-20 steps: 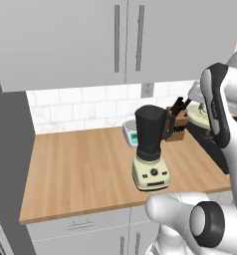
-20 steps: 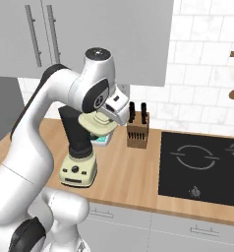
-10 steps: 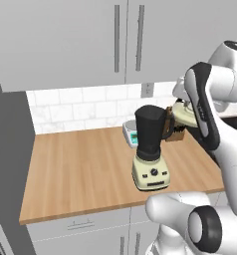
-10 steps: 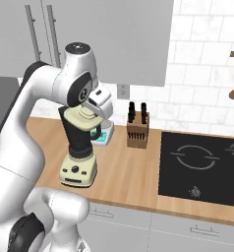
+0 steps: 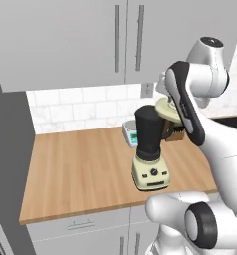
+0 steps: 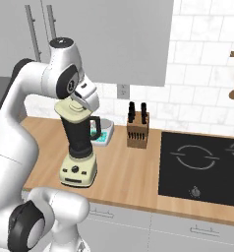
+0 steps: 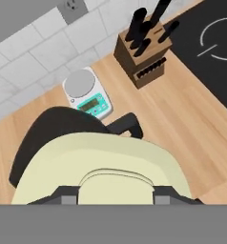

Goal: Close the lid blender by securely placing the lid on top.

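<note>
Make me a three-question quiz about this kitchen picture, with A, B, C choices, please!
1. Where is the knife block?
A. between the blender and the stove
B. inside a cupboard
C. on the stove

2. What colour is the lid?
A. bright red
B. pale cream-yellow
C. dark blue

3. What is the gripper doing?
A. hanging empty
B. holding the lid
C. holding a knife

Answers: 1 A, the block stands on the counter with the blender on one side and the stove on the other. 2 B, the hand view shows it cream-yellow. 3 B, its fingertips sit either side of the lid's raised knob.
</note>
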Controlling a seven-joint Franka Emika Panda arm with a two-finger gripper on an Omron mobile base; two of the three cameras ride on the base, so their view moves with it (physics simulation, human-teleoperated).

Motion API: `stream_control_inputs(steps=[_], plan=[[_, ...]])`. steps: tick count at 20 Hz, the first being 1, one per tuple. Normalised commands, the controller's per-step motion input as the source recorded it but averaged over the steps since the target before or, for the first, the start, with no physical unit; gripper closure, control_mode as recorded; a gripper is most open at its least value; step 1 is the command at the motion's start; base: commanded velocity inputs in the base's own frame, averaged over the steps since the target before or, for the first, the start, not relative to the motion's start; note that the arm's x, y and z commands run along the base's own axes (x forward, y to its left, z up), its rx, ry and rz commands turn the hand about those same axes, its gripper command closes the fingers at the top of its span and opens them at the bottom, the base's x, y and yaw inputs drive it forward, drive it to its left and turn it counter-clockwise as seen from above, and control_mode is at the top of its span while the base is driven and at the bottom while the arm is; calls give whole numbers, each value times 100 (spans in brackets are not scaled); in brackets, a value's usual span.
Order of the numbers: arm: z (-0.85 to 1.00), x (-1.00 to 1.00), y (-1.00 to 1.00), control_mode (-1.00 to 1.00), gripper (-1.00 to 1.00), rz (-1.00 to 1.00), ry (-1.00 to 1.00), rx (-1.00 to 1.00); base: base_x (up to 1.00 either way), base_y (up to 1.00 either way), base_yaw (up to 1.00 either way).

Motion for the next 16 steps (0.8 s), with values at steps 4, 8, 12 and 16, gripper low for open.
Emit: stream_control_inputs(steps=[4,8,12,16], plan=[[0,30,17,-100,100,-5,0,0,0,0,0],[0,32,16,-100,100,-5,0,0,0,0,0],[0,28,17,-100,100,-8,0,0,0,0,0],[0,18,17,-100,100,-10,0,0,0,0,0]])
